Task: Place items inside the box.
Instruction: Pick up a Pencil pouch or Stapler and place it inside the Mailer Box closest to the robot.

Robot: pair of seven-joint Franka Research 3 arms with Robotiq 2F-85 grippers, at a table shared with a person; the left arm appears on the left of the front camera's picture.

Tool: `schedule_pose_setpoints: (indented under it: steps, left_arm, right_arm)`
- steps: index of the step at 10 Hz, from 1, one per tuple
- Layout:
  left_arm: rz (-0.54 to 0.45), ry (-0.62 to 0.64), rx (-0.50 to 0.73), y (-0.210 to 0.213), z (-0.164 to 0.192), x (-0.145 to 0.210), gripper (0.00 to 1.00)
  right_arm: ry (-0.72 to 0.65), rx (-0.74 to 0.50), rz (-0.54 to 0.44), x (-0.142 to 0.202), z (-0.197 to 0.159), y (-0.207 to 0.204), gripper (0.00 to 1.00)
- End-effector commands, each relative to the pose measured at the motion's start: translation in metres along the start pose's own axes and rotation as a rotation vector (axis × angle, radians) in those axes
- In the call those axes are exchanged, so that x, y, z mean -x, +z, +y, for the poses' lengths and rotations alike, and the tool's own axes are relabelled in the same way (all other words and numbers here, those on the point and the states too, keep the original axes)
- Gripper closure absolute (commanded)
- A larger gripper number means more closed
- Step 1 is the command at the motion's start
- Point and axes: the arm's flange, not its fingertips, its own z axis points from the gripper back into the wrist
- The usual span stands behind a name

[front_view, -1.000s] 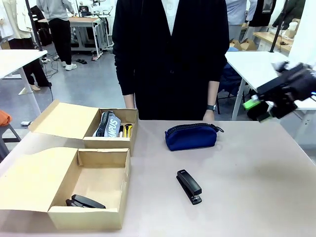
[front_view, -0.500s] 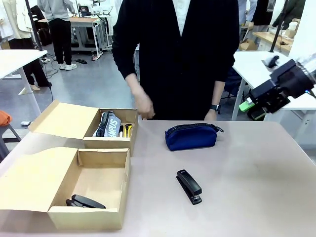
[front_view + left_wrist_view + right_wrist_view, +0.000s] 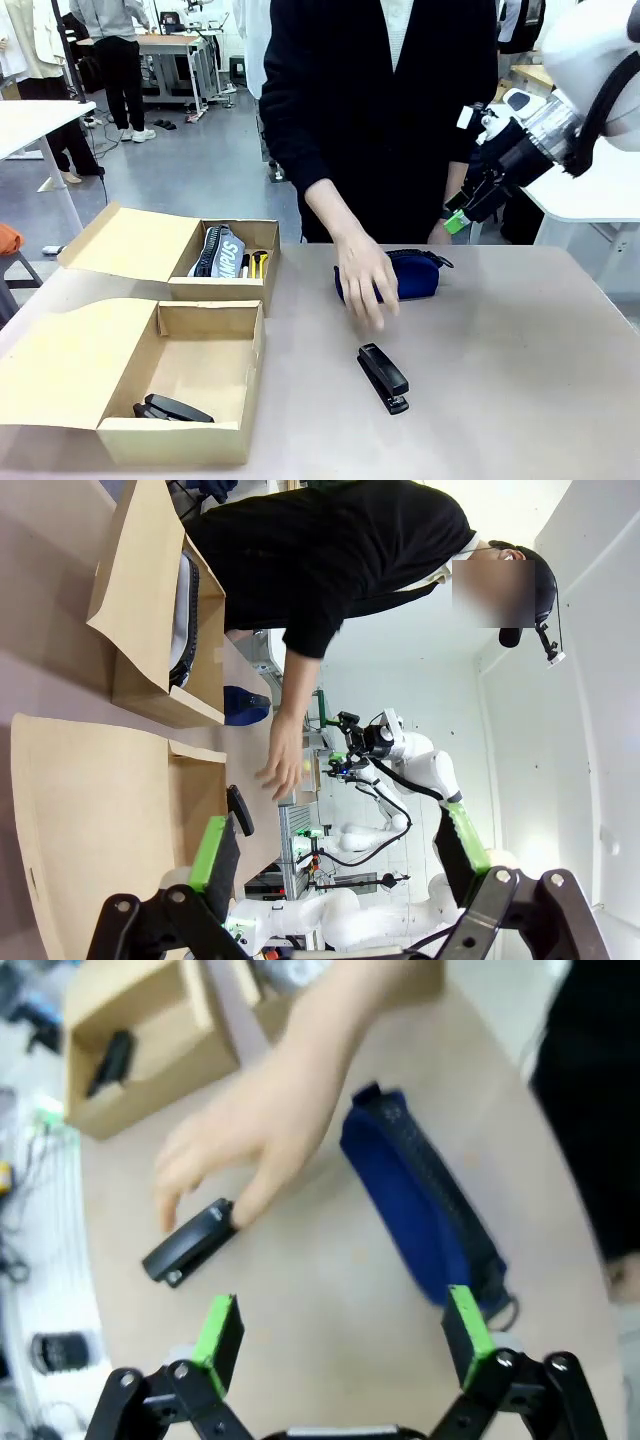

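The navy blue zip pouch (image 3: 412,274) lies mid-table, partly covered by the person's hand (image 3: 364,277), which reaches toward the black stapler (image 3: 383,378) in front of it. My right gripper (image 3: 461,213) hangs open above the pouch's right end. In the right wrist view the open gripper (image 3: 343,1335) looks down on the pouch (image 3: 425,1210), the stapler (image 3: 190,1243) and the hand (image 3: 260,1130). The far box (image 3: 225,290) holds the grey zip pouch (image 3: 220,250) and the yellow utility knife (image 3: 258,264). My left gripper (image 3: 340,845) is open and holds nothing.
The near open cardboard box (image 3: 185,440) at front left has another black stapler (image 3: 172,409) in it. Both boxes have their lids folded out to the left. The person stands at the table's far edge. Bare tabletop lies to the right (image 3: 520,370).
My right arm has swung left and in over the table toward the navy pouch. The person's hand has come down over the pouch toward the stapler.
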Motion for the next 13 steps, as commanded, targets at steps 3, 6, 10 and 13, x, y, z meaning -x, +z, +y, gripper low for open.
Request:
schedule_pose_setpoints:
  steps: [3, 6, 10, 13]
  left_arm:
    - [0.002, -0.023, 0.009, 0.000, -0.001, 0.003, 0.00]
    - [0.002, -0.023, 0.009, 0.000, -0.001, 0.003, 0.00]
    - [0.002, -0.023, 0.009, 0.000, -0.001, 0.003, 0.00]
    - [0.002, -0.023, 0.009, 0.000, -0.001, 0.003, 0.00]
  right_arm:
    - [-0.444, -0.210, -0.510, 0.160, 0.034, 0.145, 0.00]
    - [-0.323, -0.216, -0.471, 0.171, 0.046, 0.151, 0.00]
    - [-0.323, -0.216, -0.471, 0.171, 0.046, 0.151, 0.00]
    - [-0.323, -0.216, -0.471, 0.171, 0.046, 0.151, 0.00]
